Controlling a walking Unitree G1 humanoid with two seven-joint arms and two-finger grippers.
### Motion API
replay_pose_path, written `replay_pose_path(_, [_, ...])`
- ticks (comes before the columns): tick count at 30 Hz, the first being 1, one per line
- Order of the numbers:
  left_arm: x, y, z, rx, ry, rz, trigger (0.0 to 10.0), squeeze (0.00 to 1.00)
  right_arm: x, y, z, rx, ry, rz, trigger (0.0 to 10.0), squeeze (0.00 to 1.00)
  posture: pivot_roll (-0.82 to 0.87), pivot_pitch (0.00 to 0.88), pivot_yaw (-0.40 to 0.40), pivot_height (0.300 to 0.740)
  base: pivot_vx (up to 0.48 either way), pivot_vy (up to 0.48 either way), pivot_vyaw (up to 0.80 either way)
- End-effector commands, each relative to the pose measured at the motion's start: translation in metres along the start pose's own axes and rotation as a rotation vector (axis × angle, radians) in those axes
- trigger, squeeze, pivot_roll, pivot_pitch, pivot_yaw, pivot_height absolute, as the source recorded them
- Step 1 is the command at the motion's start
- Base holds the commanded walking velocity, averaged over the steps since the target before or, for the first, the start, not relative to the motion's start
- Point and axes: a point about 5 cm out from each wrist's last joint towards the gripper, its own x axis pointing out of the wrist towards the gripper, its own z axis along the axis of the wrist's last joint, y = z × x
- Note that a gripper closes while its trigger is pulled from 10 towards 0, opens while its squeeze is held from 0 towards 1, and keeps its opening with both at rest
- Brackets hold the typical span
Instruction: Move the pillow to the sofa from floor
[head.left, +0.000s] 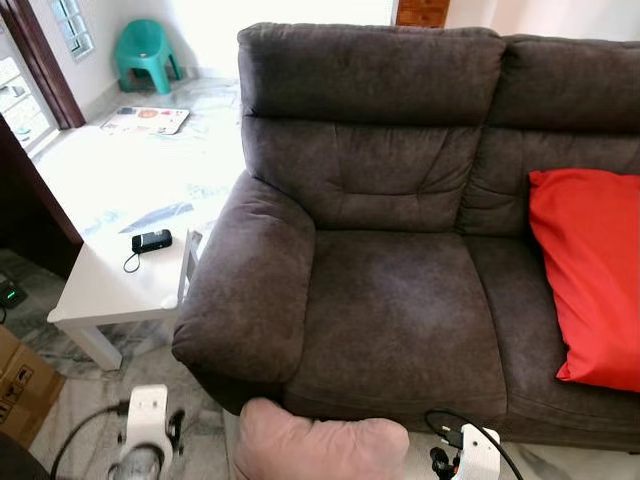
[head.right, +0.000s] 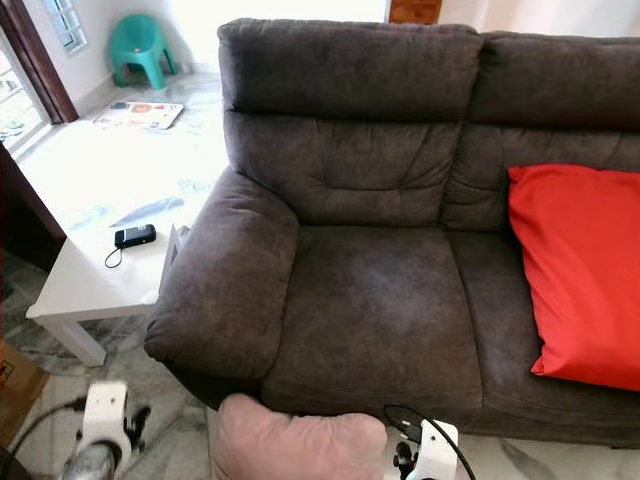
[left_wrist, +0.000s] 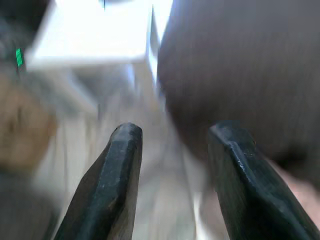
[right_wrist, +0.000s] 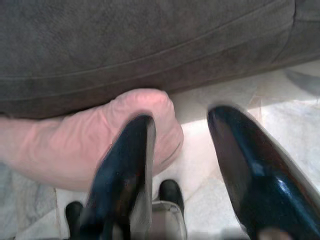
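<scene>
A pale pink pillow (head.left: 320, 440) lies low in front of the dark brown sofa (head.left: 400, 300), against its front edge, between my two arms. My left arm (head.left: 148, 425) is to the pillow's left, below the sofa's armrest. In the left wrist view my left gripper (left_wrist: 177, 130) is open with nothing between its fingers. My right arm (head.left: 472, 450) is just right of the pillow. My right gripper (right_wrist: 181, 117) is open, one finger (right_wrist: 130, 165) lying over the pink pillow (right_wrist: 75, 145) near its corner. A red pillow (head.left: 590, 270) leans on the sofa's right seat.
A low white table (head.left: 110, 285) with a small black device (head.left: 152, 240) stands left of the armrest. A cardboard box (head.left: 20, 385) sits at the left edge. A green plastic chair (head.left: 145, 50) and a printed mat (head.left: 145, 120) are far back on the marble floor.
</scene>
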Motion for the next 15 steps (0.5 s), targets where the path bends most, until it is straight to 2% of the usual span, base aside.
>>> replay_pose_path(1, [0.004, -0.004, 0.016, 0.001, -0.089, -0.013, 10.0, 0.00, 0.009, -0.007, 0.055, 0.005, -0.253, 0.008, 10.0, 0.00, 0.00, 0.000, -0.004, 0.740, 0.000, 0.000, 0.00])
replay_pose_path(2, [0.005, -0.005, 0.021, 0.006, -0.116, -0.019, 10.0, 0.00, 0.009, -0.008, 0.066, 0.002, -0.314, 0.012, 10.0, 0.00, 0.00, 0.000, -0.002, 0.740, 0.000, 0.000, 0.00])
replay_pose_path(3, [0.009, -0.006, 0.037, 0.030, -0.195, -0.034, 10.0, 0.00, 0.006, -0.011, 0.079, -0.009, -0.396, 0.016, 10.0, 0.00, 0.00, 0.000, 0.002, 0.740, 0.000, 0.000, 0.00])
replay_pose_path(4, [0.009, -0.006, 0.037, 0.030, -0.195, -0.034, 10.0, 0.00, 0.006, -0.011, 0.079, -0.009, -0.396, 0.016, 10.0, 0.00, 0.00, 0.000, 0.002, 0.740, 0.000, 0.000, 0.00])
replay_pose_path(9, [0.013, -0.010, 0.076, 0.034, -0.376, -0.039, 10.0, 0.00, -0.002, -0.013, 0.112, -0.022, -0.604, 0.002, 10.0, 0.00, 0.00, 0.000, 0.005, 0.740, 0.000, 0.000, 0.00])
replay_pose_path(12, [0.009, -0.016, 0.091, 0.035, -0.460, -0.043, 10.0, 0.00, -0.009, -0.001, 0.129, -0.055, -0.710, 0.047, 10.0, 0.00, 0.00, 0.000, 0.002, 0.740, 0.000, 0.000, 0.00])
replay_pose_path(15, [0.005, -0.021, 0.097, 0.028, -0.508, -0.052, 10.0, 0.00, -0.014, 0.006, 0.133, -0.065, -0.743, 0.074, 10.0, 0.00, 0.00, 0.000, -0.007, 0.740, 0.000, 0.000, 0.00])
